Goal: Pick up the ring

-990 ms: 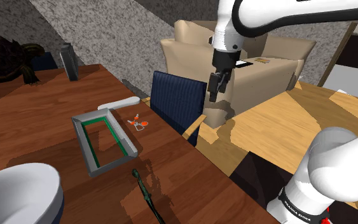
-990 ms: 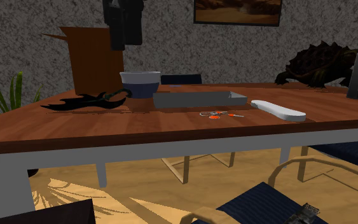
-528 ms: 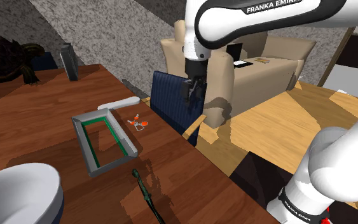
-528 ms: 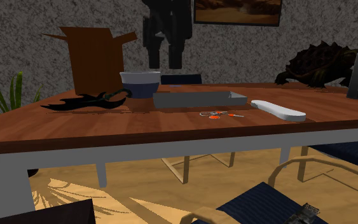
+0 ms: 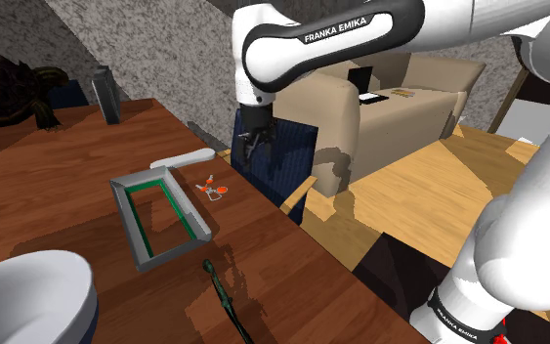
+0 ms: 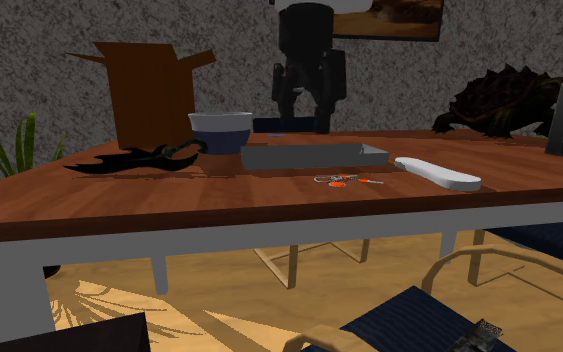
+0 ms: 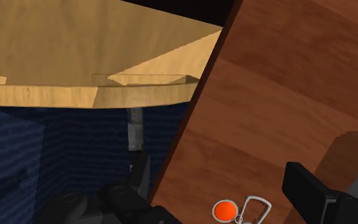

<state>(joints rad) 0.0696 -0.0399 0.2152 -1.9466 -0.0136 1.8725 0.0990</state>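
White Franka arm (image 5: 517, 244), seen in the shoulder view: smooth, glossy rounded shells with dark joints between the segments. A black band (image 5: 336, 27) on the upper link reads "FRANKA EMIKA" in white capitals. The same lettering circles a black ring (image 5: 461, 318) at the base, beside a small red mark (image 5: 505, 338). At the tip sits a blocky, all-black two-finger gripper (image 6: 303, 118).

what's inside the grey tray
Nothing visible: the tray shows a bare brown floor with green lining. Its side wall hides the inside in the second exterior view.
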